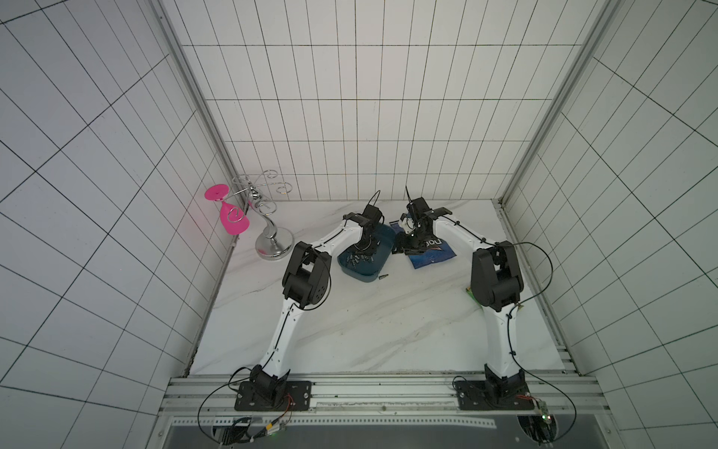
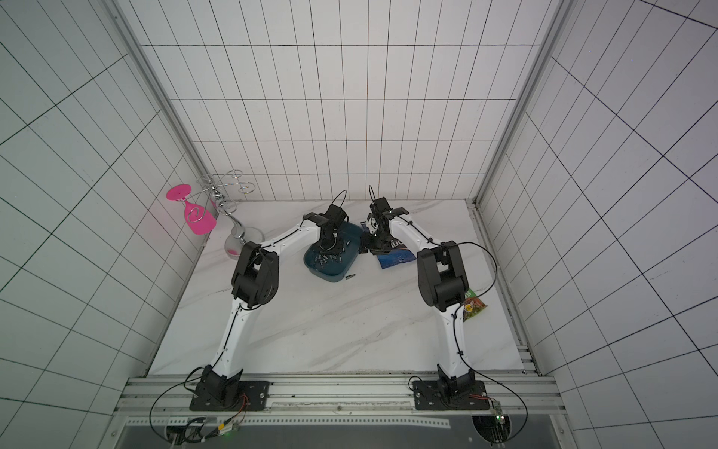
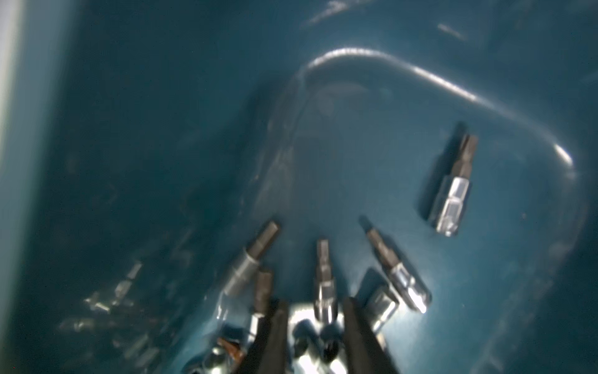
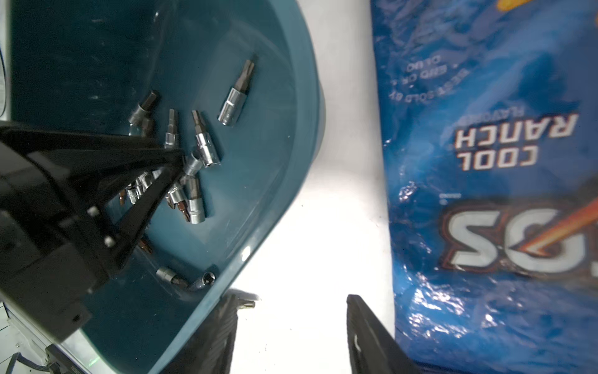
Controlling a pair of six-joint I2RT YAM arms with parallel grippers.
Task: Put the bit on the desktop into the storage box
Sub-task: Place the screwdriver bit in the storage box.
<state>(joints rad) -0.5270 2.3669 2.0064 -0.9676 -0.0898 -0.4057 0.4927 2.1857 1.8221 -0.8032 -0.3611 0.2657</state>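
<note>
My left claw (image 3: 315, 302) hangs released over bits (image 3: 448, 194) in the storage box (image 1: 359, 276), right claw (image 4: 293, 298) spread empty; I fear it flicks the stray bit (image 1: 384, 277) beside that box away.

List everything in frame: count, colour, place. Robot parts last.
desktop: 1, white with grey veining, under everything
storage box: 1, dark teal, mid-back of the desktop
bits in box: ten or more, the heap partly hidden, silver and dark, on the box floor
loose bit: 1, dark and silver, on the desktop at the box's near corner
Doritos bag: 1, blue, lying flat, right of the box
snack packet: 1, green and orange, right edge, partly under the right arm
glass rack: 1, chrome, back left corner
pink glass: 1, hung on the rack
tiled walls: 3, white with black grid
left gripper: black, open, inside the box over the bits
right gripper: black, open, empty, between box and bag
</note>
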